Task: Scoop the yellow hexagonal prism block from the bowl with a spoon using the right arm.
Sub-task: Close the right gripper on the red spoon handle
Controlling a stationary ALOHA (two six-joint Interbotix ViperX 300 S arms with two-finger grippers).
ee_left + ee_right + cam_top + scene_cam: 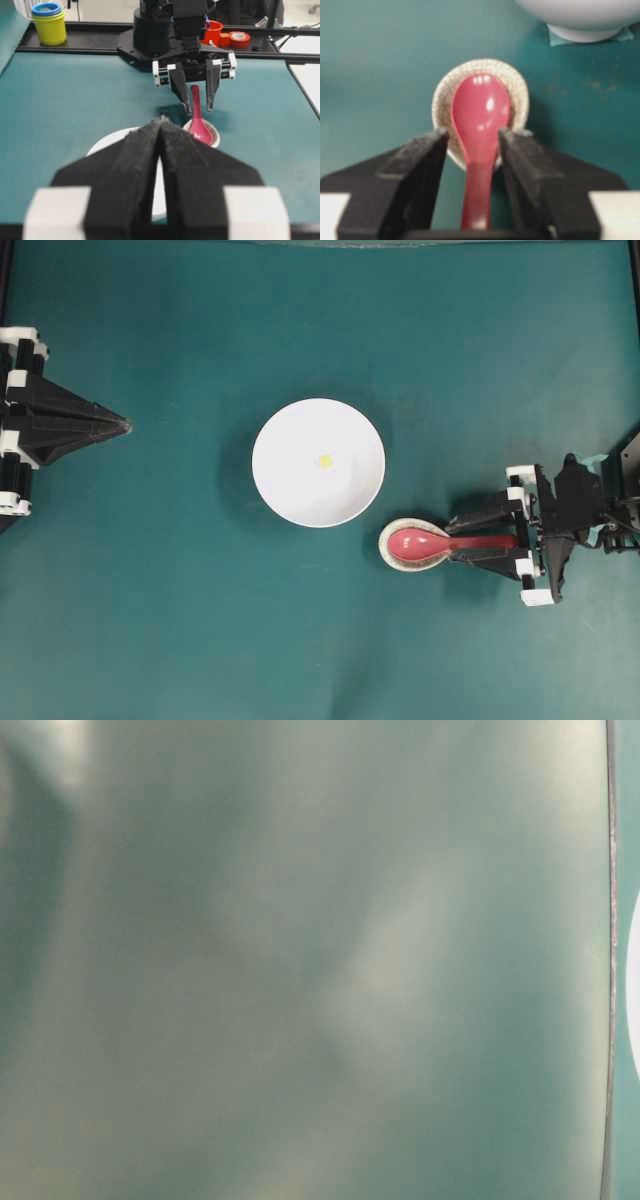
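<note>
The task is at its grasp stage; no scooping is done. The yellow hexagonal prism block (325,461) lies near the centre of the bowl (290,490), which stands mid-tabletop (200,620). The spoon (425,541) rests with its scoop in the small speckled spoon rest (384,545), just beside the bowl, handle pointing toward the right arm (580,505).

The right gripper (472,145) is spread wide, one finger on each side of the spoon handle with a visible gap on both sides; nothing is held yet. It points low and nearly level along the handle. Remaining, by judgement: close on the handle, lift the spoon, carry it to the bowl, scoop the block.

The left gripper (161,125) has its fingers pressed together, empty, parked well apart at the left edge.
</note>
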